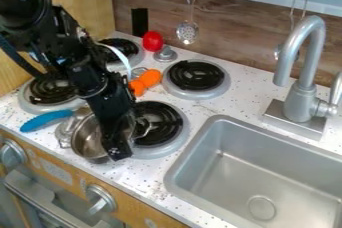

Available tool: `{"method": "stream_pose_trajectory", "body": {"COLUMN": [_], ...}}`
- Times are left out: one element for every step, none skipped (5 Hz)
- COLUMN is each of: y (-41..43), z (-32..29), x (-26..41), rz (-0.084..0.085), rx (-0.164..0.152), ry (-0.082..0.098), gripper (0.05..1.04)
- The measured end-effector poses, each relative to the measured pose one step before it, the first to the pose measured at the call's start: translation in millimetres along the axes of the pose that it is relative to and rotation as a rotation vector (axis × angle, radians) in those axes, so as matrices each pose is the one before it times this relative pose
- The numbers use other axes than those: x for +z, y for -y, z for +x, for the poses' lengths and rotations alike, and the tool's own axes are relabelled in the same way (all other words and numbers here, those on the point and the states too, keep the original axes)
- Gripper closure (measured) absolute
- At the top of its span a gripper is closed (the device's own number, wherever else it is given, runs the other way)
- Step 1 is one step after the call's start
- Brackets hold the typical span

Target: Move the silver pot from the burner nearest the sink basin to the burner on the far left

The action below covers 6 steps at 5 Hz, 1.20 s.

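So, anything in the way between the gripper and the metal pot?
Nothing visible. The gripper hangs right at the pot, overlapping it in view; contact unclear. The blue handle lies off to the view's left, outside that gap.

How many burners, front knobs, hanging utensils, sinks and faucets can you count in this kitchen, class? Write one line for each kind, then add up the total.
Burners: 4
Front knobs: 2
Hanging utensils: 2
Sink: 1
Faucet: 1
Total: 10
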State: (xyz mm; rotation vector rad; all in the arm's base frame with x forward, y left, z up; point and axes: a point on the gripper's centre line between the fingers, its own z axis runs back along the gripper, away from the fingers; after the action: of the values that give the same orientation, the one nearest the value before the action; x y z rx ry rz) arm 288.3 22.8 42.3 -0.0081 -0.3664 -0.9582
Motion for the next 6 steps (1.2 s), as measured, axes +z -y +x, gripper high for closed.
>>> {"method": "stream_pose_trajectory", "body": {"y": [1.28, 8.46, 2.22, 0.12, 2.63, -0.51], "z": [-2.49, -9.77, -3.16, -2.03, -1.62, 11.41], "x": [-4.0, -12.52, -3.09, -0.87, 2.25, 21.03], "rz": [0.0403, 0.0131, 0.0266, 0.0122, 0.0016, 0.0481], "rx": [-0.0084, -0.0042, -0.0067, -0.0032, -0.0003, -0.0323], "ry": [-0.0263, -0.0186, 0.0031, -0.0033, -0.0062, 0.0391], "gripper": [0.082, 0.139, 0.429, 0.727, 0.912, 0.978]}}
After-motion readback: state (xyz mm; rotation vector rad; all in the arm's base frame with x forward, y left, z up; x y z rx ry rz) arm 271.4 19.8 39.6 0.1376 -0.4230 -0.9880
